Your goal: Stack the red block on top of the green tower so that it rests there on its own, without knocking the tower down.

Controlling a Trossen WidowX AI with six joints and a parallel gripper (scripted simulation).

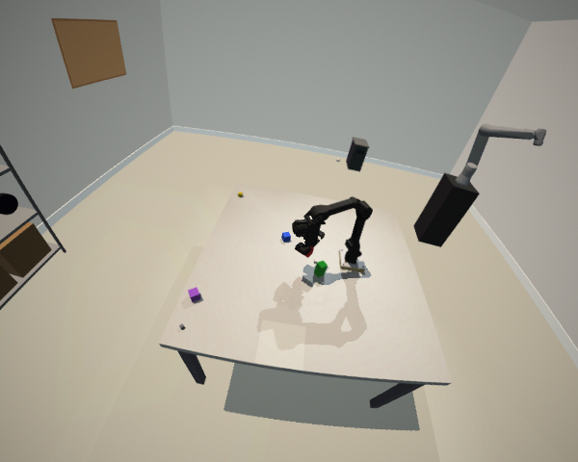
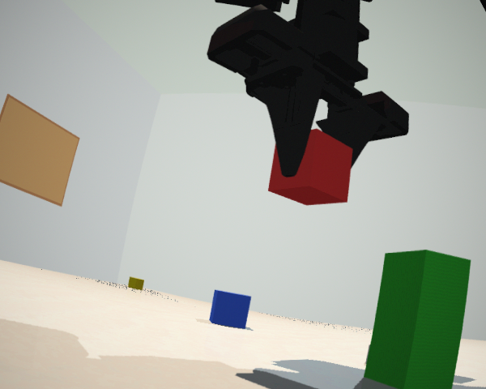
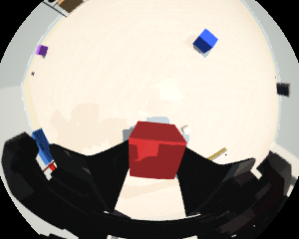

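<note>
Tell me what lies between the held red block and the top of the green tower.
Nothing. In the exterior view the red block, clamped in the gripper, hangs up and left of the green tower; only bare wall shows in the gap between them.

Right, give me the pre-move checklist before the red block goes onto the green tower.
1. Grip: tool shut on the red block, a finger on each side. Ok.
2. Height: block's underside is above the top of the green tower in the exterior view. Ok.
3. Alignment: block is off to one side of the tower, not over it. Not ok.
4. Tower: standing upright on the table. Ok.
5. Path: blue block sits on the far side, away from the tower. Ok.
6. Block square to the tower's top: cannot tell.
</note>
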